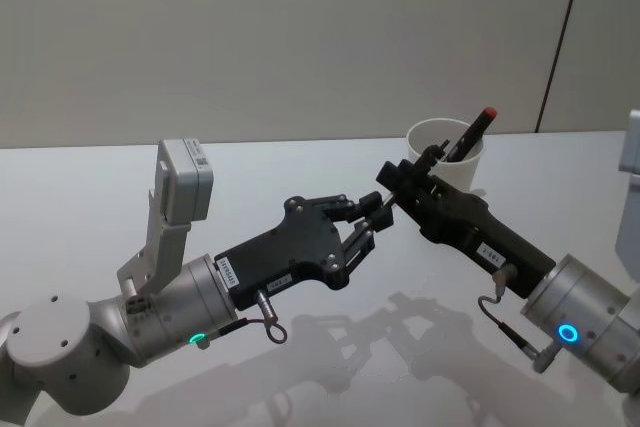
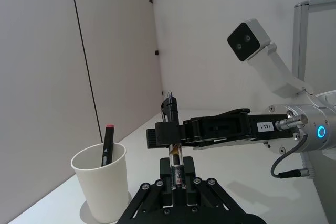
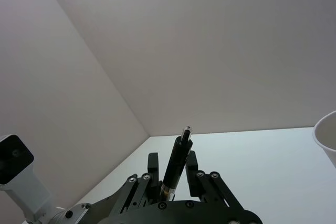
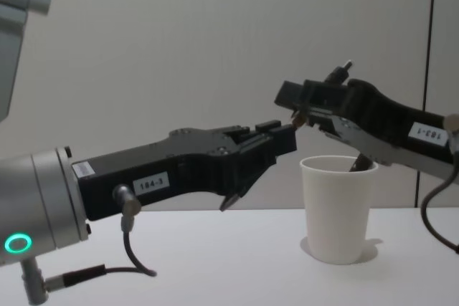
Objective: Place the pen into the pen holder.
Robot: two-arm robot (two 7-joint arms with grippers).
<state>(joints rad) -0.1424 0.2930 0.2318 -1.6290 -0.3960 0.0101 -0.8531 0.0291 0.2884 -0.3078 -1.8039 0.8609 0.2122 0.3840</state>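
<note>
Overhead, the slim dark pen with a clear midsection and a metal tip (image 1: 388, 205) is hanging in mid-air above the white table (image 1: 80, 207), just short of the plain white tapered paper cup serving as pen holder (image 1: 468, 169). The left gripper (image 1: 375, 219) is pinching one end with its jaws narrowed on the barrel, and the right gripper (image 1: 405, 183) is closing around it farther along. A black marker with a red cap (image 1: 478, 127) is already leaning inside the cup. Open tabletop is lying to the left of the cup and in front of it, while the wall is standing close behind. From the left wrist, the pen (image 2: 177, 169) is rising out of the left fingers and passing through the right gripper (image 2: 169, 136), with its tip poking beyond; the cup (image 2: 102, 187) is standing off to one side, apart from both grippers. From the right wrist, the pen (image 3: 176, 163) is sticking out between that arm's dark fingers, and the cup rim (image 3: 328, 135) is being cut off at the frame edge. From the chest, both grippers are meeting just above the cup (image 4: 337, 206), and the pen is proving hard to pick out against the black fingers.
</note>
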